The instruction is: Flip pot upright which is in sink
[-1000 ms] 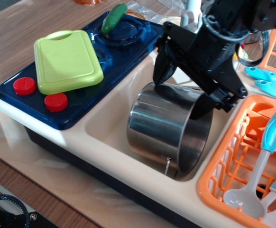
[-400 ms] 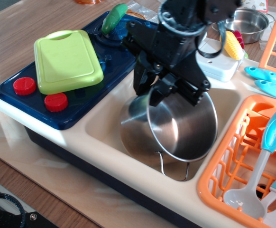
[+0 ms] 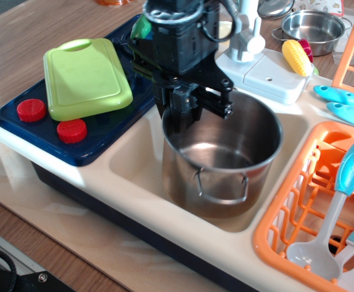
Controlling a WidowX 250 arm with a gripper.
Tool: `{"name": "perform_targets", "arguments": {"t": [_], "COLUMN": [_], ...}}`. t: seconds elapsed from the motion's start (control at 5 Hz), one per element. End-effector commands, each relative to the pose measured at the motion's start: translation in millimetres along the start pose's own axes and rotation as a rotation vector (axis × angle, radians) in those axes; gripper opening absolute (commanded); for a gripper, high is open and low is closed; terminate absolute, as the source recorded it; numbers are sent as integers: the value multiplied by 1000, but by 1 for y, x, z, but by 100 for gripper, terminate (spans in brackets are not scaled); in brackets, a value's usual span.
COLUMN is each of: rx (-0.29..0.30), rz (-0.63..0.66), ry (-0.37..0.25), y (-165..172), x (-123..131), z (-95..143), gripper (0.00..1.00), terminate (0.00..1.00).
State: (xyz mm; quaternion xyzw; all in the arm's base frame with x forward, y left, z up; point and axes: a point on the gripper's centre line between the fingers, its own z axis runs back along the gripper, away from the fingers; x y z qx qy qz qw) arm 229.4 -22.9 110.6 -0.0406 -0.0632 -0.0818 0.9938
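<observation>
Pot (image 3: 216,164) upright, rim between jaws

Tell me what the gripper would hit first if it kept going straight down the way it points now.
The gripper points down at the far-left rim of the pot, which stands upright in the sink. It seems already clamped on that rim, so pushing on would press the pot wall down against the sink floor. Depth is unclear.

Shiny silver pot (image 3: 219,164), cream sink (image 3: 142,159), black gripper (image 3: 192,112), lime-green cutting board (image 3: 84,76), navy stovetop (image 3: 98,131), orange dish rack (image 3: 286,225).
</observation>
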Motion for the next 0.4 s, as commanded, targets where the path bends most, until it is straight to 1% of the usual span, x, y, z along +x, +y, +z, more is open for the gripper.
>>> {"name": "perform_targets", "arguments": {"t": [0.0, 0.2], "rx": [-20, -20], "rz": [-11, -11], "ry": [-80, -80], "y": [5, 5], "x": [6, 6], "z": [10, 10], "gripper": [100, 100], "terminate": [0, 100]}}
